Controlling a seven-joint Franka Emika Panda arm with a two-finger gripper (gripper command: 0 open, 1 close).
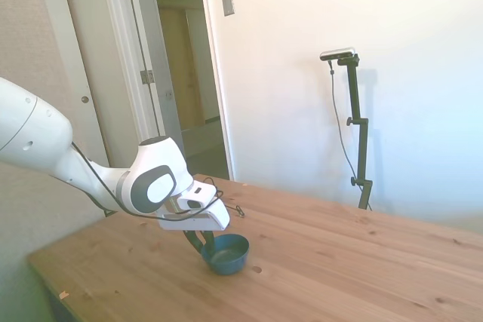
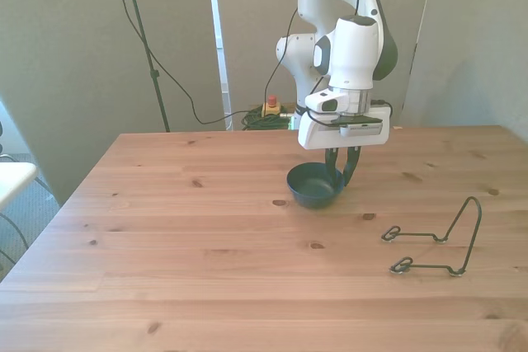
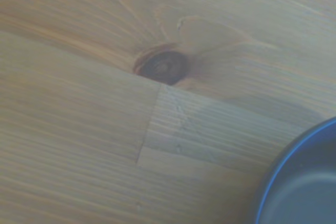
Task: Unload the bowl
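The small dark teal-blue bowl (image 2: 313,185) sits upright on the wooden table (image 2: 206,237), near its middle; it appears in the side view as the bowl (image 1: 226,253) and in the wrist view as a dark curved rim (image 3: 299,187). My gripper (image 2: 341,169) hangs low over the bowl's far rim on the front view's right. Its two fingers are spread apart, one on each side of the rim wall, so it stands open. In the side view the gripper (image 1: 200,242) is just left of the bowl.
A thin black wire stand (image 2: 433,241) lies on the table toward the front view's right, apart from the bowl. A dark knot (image 3: 165,66) marks the wood close to the bowl. A doorway (image 1: 185,81) opens behind the table.
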